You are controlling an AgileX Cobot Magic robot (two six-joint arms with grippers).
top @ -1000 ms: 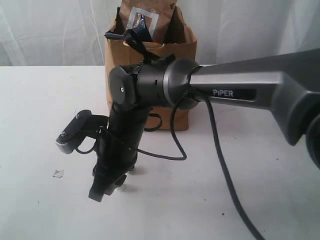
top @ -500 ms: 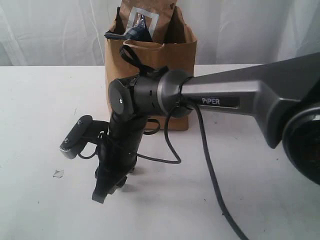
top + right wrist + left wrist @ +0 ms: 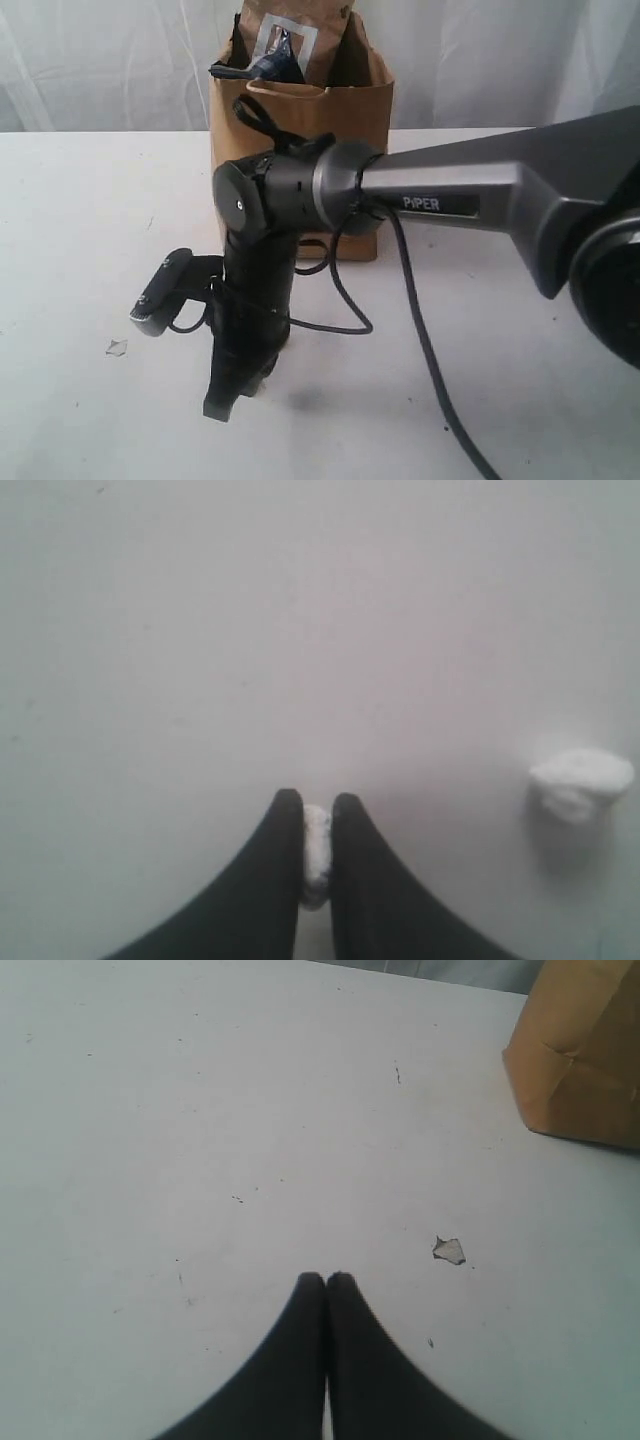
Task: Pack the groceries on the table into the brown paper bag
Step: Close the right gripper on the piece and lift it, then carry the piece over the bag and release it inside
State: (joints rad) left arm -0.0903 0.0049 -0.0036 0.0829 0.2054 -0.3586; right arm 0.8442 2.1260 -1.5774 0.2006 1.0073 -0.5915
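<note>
One white lump sits in right claw, second lump nearby; left claw closed.

Creased kraft-paper bag; smooth matt white table.

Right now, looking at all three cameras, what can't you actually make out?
- Exterior view: the right arm covers much of the brown paper bag front; its walls hide the contents, except a brown pouch and dark packet poking out.
- Left wrist view: the picture edge cuts off the bag.
- Right wrist view: the right end effector pinches a white lump, and a second lump lies apart; both are too blurred to identify.
</note>
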